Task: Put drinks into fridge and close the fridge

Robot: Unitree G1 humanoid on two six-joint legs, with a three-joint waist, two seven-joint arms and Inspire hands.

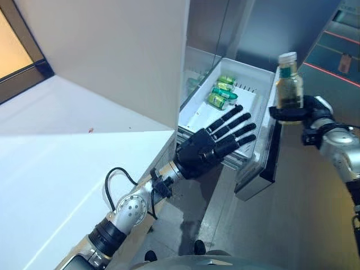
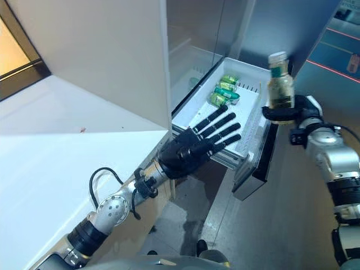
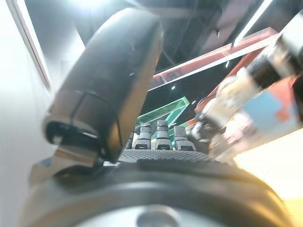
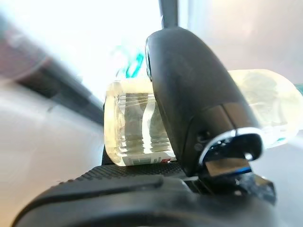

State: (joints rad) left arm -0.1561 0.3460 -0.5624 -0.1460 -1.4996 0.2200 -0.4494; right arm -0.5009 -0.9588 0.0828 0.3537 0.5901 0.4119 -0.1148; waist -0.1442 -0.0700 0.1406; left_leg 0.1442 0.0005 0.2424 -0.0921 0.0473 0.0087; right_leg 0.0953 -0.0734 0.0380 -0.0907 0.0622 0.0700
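Fingers (image 1: 279, 114) of the right hand (image 1: 304, 115) clasp an upright bottle (image 1: 289, 85) beside the drawer's (image 1: 247, 76) right edge; left hand (image 1: 216, 143) fingers straight, over its front edge.

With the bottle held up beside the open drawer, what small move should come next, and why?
Probably carry the bottle leftward over the open fridge drawer and lower it. The right robot hand grips it upright just past the drawer's edge; white floor shows beside the green drinks. The left robot hand is open.

We see lab or showroom space, not home kitchen: white fridge (image 1: 112, 56) with pulled-out drawer (image 1: 247, 76) stands on grey polished floor (image 1: 304, 214) marked by red line (image 1: 332, 73); white counter (image 1: 50, 169) alongside.
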